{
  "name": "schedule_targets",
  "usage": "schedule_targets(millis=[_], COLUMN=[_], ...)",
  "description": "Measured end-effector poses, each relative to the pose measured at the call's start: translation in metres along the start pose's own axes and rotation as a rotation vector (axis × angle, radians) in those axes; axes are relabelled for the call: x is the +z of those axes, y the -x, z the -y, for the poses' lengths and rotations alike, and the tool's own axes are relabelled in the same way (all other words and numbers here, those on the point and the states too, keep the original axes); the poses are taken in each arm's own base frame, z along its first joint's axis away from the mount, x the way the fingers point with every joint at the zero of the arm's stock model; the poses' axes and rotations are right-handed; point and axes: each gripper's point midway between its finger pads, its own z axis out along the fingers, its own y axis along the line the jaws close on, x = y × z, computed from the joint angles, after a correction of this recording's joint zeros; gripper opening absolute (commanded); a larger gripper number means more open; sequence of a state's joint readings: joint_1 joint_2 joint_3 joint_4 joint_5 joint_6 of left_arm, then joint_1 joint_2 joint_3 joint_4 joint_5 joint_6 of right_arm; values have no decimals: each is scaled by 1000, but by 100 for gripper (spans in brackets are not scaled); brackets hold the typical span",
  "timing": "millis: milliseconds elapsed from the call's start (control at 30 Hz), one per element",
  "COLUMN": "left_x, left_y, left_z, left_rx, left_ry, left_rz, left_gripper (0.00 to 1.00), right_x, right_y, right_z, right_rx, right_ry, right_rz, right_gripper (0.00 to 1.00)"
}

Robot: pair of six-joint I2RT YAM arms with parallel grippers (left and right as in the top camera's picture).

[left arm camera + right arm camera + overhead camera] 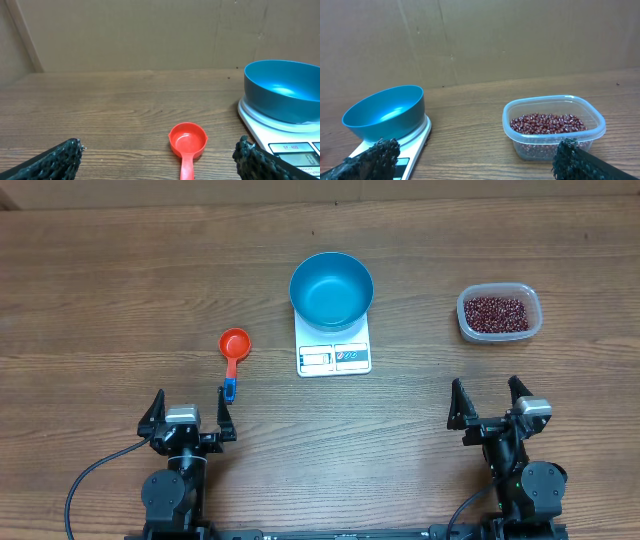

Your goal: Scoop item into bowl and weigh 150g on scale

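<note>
The blue bowl (331,288) (283,90) (385,113) stands empty on the white scale (334,352) (280,135) (412,150) at the table's middle. The dark red beans (494,311) (547,123) fill a clear plastic tub (499,313) (554,127) at the right. A red scoop (233,350) (187,142) with a blue handle end lies left of the scale. My left gripper (189,410) (160,157) is open near the front edge, just short of the scoop's handle. My right gripper (487,402) (475,155) is open, in front of the tub, holding nothing.
A cardboard wall (150,35) closes off the far edge of the wooden table (120,280). Bare wood lies between scale and tub, and left of the scoop.
</note>
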State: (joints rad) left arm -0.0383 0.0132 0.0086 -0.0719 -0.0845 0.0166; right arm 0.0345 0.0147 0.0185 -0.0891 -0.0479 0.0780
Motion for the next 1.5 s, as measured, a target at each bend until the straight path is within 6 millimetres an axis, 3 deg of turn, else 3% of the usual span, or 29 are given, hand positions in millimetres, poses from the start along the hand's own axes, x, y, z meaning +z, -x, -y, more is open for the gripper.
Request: schedule_targets(millis=[1233,1500], left_x=[0,-6], left_y=[-1,-7], left_z=[3,9], left_rx=[0,5], left_ry=[-17,-58], left_rz=[-4,-89], left_gripper=[100,100], right_x=[0,0], right_y=[0,0], right_z=[0,0], right_rx=[0,0], right_ry=[0,0], right_rz=[-1,0], right_gripper=[100,100])
